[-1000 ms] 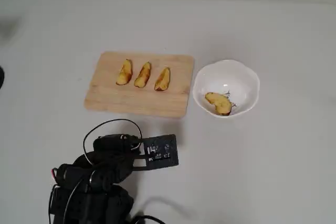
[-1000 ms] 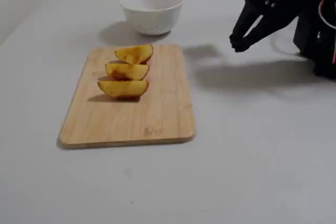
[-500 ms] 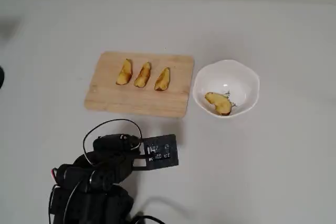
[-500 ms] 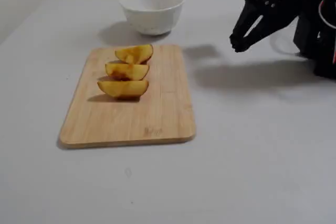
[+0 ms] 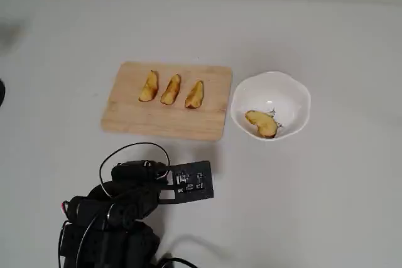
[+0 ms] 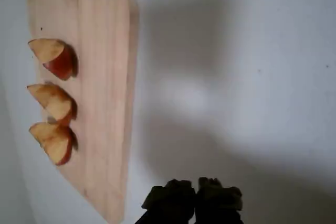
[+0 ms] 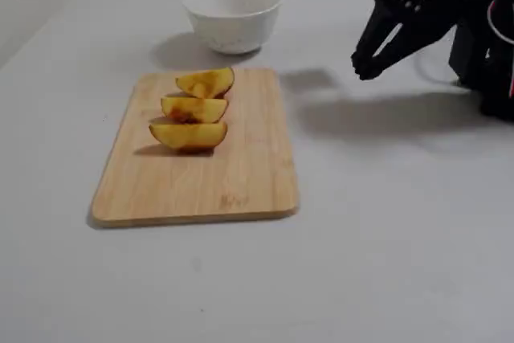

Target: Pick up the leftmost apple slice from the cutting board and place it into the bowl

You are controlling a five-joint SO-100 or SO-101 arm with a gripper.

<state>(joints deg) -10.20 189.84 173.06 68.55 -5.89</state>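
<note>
Overhead view | your gripper (image 5: 157, 187) is sitting pinched shut, empty | leftmost apple slice (image 5: 149, 86) is lying at 12 o'clock (long axis 12-to-6) on the cutting board (image 5: 135, 117) | bowl (image 5: 295, 92) at 2 o'clock.

The arm (image 5: 119, 211) is black all over, built of blocky plastic segments, with a thin black cable (image 5: 135, 149) looping above it in the overhead view. A flat black plate (image 5: 191, 182) bears small white markings. Its pincer (image 7: 363, 66) has dark fingers with rounded tips.
</note>
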